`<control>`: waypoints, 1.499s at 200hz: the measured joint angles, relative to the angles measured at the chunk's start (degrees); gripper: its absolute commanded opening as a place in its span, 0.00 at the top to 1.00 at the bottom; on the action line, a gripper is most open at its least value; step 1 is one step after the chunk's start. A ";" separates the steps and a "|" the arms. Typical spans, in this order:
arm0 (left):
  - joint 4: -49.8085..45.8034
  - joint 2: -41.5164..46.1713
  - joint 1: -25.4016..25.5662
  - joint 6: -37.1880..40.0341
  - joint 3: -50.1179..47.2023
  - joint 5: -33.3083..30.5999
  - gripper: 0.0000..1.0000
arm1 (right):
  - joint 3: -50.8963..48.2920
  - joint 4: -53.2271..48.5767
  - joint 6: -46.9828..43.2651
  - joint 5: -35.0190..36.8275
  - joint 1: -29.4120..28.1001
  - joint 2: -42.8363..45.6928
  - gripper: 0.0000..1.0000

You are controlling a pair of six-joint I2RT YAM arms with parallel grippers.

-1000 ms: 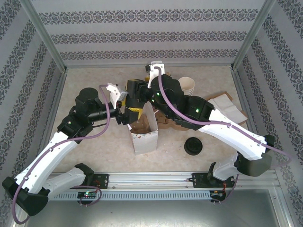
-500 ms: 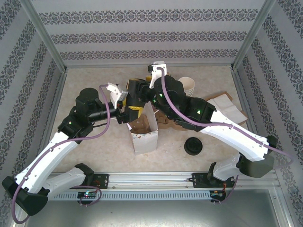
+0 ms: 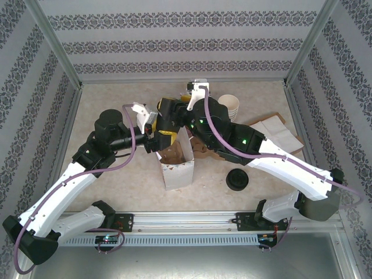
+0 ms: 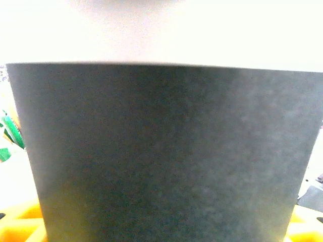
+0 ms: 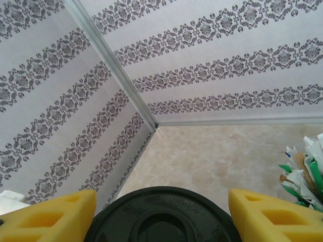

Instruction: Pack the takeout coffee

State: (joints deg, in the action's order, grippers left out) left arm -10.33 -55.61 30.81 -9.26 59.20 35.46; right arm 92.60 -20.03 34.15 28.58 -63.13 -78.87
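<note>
This is a robotics lab test cell, dressed to resemble a room. Panels of grey damask-striped wallpaper (image 3: 186, 46) hang on bare aluminium frame posts (image 3: 53, 43) and enclose a beige stone-patterned tabletop (image 3: 104, 96). A white-and-black left robot arm (image 3: 64, 186) and its twin right robot arm (image 3: 290, 168) are bolted to a slotted aluminium rail (image 3: 192, 224) at the near edge. Café props serve as test pieces: stacked white paper cups (image 3: 231, 104) and a small takeout cup with a round black plastic lid (image 5: 161, 217).

Both arms bent inward, wrists close together, right gripper (image 5: 161, 217) clamped, left gripper (image 4: 161, 229) facing it.
</note>
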 measured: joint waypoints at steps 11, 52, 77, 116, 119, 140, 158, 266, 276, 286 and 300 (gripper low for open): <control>0.02 0.00 0.00 -0.20 -0.17 0.07 0.63 | -0.44 0.28 0.42 0.15 0.00 0.15 0.47; -0.07 0.07 0.00 0.04 -0.31 0.04 0.63 | -0.74 0.57 0.57 0.35 -0.04 0.20 0.42; -1.27 0.46 0.00 2.51 -0.31 -0.17 0.62 | -1.14 0.26 0.35 0.76 -0.59 0.61 0.27; -2.36 1.64 0.15 8.79 0.33 -5.90 0.59 | -3.58 -2.25 -1.27 1.03 -2.56 4.90 0.02; -2.36 1.66 0.15 9.55 0.55 -6.47 0.59 | -3.78 -2.60 -1.75 0.90 -2.58 5.42 0.02; -3.08 1.70 0.15 15.10 1.77 -9.22 0.60 | -4.24 -4.98 -3.17 0.42 -2.60 9.14 0.02; -3.85 1.68 0.15 20.63 2.14 -11.21 0.60 | -4.13 -6.86 -4.48 -1.18 -2.51 12.50 0.02; -1.22 3.72 0.15 49.09 1.53 -11.67 0.63 | 15.50 -35.58 -10.36 -25.35 6.38 5.33 0.15; -1.22 3.69 0.15 49.86 1.53 -11.52 0.63 | 16.06 -36.46 -11.13 -26.60 6.38 4.26 0.18; -1.20 3.58 0.22 50.40 1.53 -11.47 0.63 | 16.55 -36.98 -12.26 -27.47 6.36 3.34 0.20; -1.22 3.39 0.22 51.08 1.53 -11.32 0.63 | 17.33 -37.35 -13.42 -28.24 5.84 2.34 0.20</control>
State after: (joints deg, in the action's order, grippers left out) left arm -11.55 -52.23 31.03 41.82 60.73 24.14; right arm 109.93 -57.39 20.73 0.34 -57.30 -76.53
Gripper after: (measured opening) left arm 0.610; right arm 0.803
